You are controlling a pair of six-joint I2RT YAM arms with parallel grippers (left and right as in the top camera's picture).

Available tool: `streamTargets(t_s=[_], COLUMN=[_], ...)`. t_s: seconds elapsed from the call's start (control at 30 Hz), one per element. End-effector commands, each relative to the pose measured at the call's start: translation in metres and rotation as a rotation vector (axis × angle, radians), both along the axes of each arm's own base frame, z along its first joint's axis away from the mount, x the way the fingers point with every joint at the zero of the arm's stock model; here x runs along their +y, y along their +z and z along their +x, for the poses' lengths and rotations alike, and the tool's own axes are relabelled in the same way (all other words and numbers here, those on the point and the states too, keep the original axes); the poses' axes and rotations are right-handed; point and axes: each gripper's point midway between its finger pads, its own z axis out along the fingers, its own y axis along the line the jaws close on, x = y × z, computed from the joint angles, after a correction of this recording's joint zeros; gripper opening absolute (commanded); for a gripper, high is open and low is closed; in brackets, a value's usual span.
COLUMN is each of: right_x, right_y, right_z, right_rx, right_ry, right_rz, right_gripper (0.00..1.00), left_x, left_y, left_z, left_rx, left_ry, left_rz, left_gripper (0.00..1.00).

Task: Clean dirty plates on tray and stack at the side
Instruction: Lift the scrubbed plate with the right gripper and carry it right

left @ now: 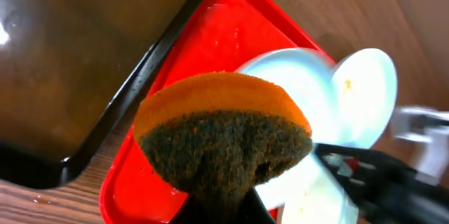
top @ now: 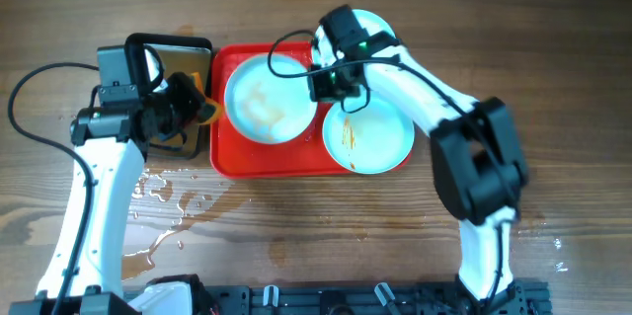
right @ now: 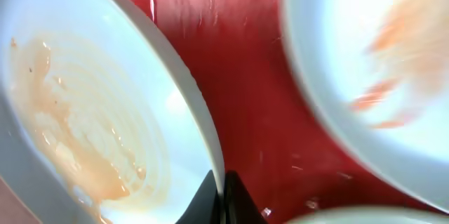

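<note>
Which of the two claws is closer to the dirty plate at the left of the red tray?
Right. The right gripper sits at that plate's right rim; the left gripper holds a sponge by the tray's left edge, short of the plate.

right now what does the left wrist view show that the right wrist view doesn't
Only the left wrist view: an orange sponge with a dark scouring face, pinched in the left gripper, and the black pan beside the tray.
Only the right wrist view: a brown smear seen close up on the smeared plate, its rim between the right gripper fingertips.
Both: the red tray and pale plates.
</note>
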Motion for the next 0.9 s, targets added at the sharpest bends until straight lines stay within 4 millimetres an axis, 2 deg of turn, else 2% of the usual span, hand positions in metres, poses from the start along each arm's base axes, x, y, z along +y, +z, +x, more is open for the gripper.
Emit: streamTargets(t_s=[0.0,0.1,0.27,0.33,0.47,0.63,0.87], right_x=[-0.039,-0.065,-0.093,-0.097,-0.078,-0.063,-0.041], right_y=[0.053,0.075,0.103,0.115,0.128,0.155,0.171], right_z=[0.027,0.036,0.041,0.040,0.035,0.025,0.013], right_rx=[-0.252,-0.375,-0.539,-0.607,-0.692,-0.827,-0.915], right_ry=[-0.070,-0.147,-0.248,-0.272,-0.207,-0.232,-0.213], right_rz=[-0.209,-0.379,-0.640,-0.737,-0.805,-0.917,-0.959], right_gripper=[0.04,0.04,0.04,0.04,0.04,0.04,0.04], left_x=[0.007,0.007,0.008,0.008,0.008,0.008,0.008], left_y=[-0.011,-0.016,-0.028,-0.032,-0.038,-0.039,-0.039], left_z=[0.003,0.003,0.004,0.004,0.004,0.005,0.005], left_rx=[0.025,0.042,0.076,0.090,0.106,0.108,0.108], left_ry=[0.003,0.005,0.005,0.005,0.004,0.004,0.004], left_rz=[0.033,0.034,0.034,0.033,0.032,0.031,0.032], left_gripper=[0.04,0.04,0.04,0.04,0.04,0.04,0.04])
